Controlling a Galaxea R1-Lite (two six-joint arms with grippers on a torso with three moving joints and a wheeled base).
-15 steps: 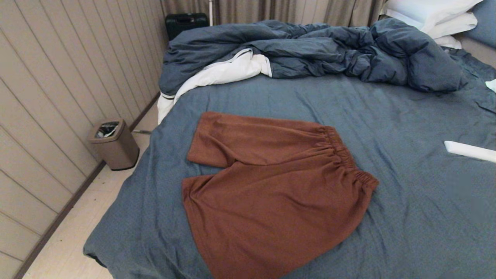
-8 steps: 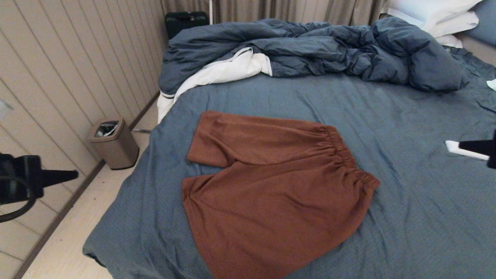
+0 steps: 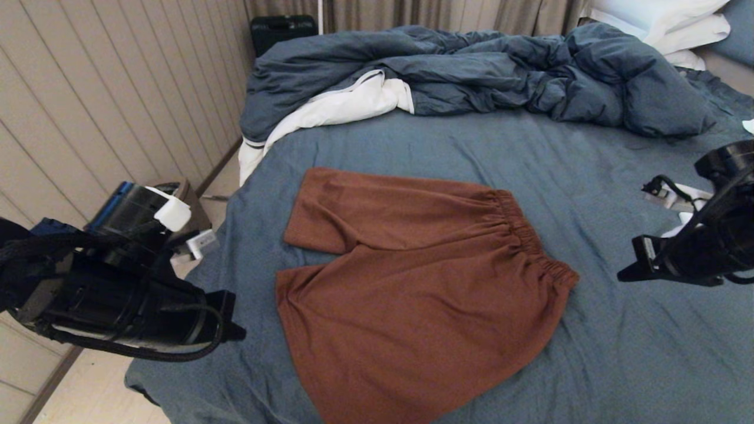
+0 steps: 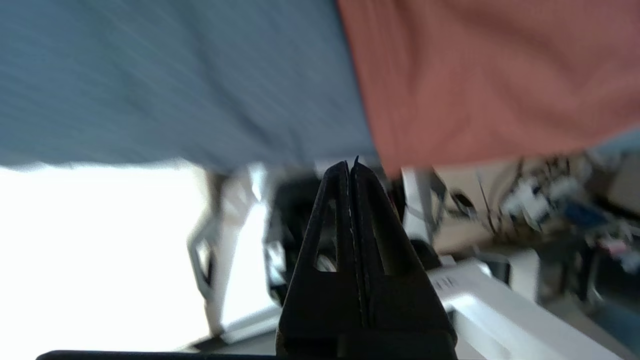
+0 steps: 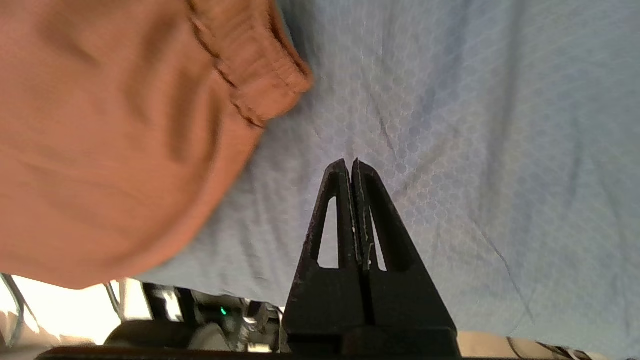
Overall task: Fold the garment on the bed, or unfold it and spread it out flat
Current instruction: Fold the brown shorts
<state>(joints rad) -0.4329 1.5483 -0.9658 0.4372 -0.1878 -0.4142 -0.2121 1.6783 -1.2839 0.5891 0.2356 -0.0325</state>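
Note:
The rust-brown shorts (image 3: 412, 282) lie spread flat in the middle of the bed's slate-blue sheet (image 3: 618, 353), legs to the left and gathered waistband (image 3: 530, 241) to the right. No drawstring or logo shows. My left gripper (image 3: 238, 333) hovers at the bed's near left edge, just left of the near leg hem, shut and holding nothing. My right gripper (image 3: 621, 275) hangs over the sheet just right of the waistband, also shut and holding nothing. The left wrist view shows the left gripper (image 4: 351, 164) below the shorts (image 4: 475, 75). The right wrist view shows the right gripper (image 5: 348, 162) beside the waistband corner (image 5: 270, 75).
A rumpled dark blue duvet (image 3: 471, 70) with white lining (image 3: 341, 106) fills the far side of the bed, with white pillows (image 3: 665, 23) at the far right. A small bin (image 3: 191, 203) stands on the floor behind my left arm. A black case (image 3: 283, 29) sits by the curtain.
Both arms have swung in from the sides of the view towards the shorts, the left further than the right. The shorts lie as before.

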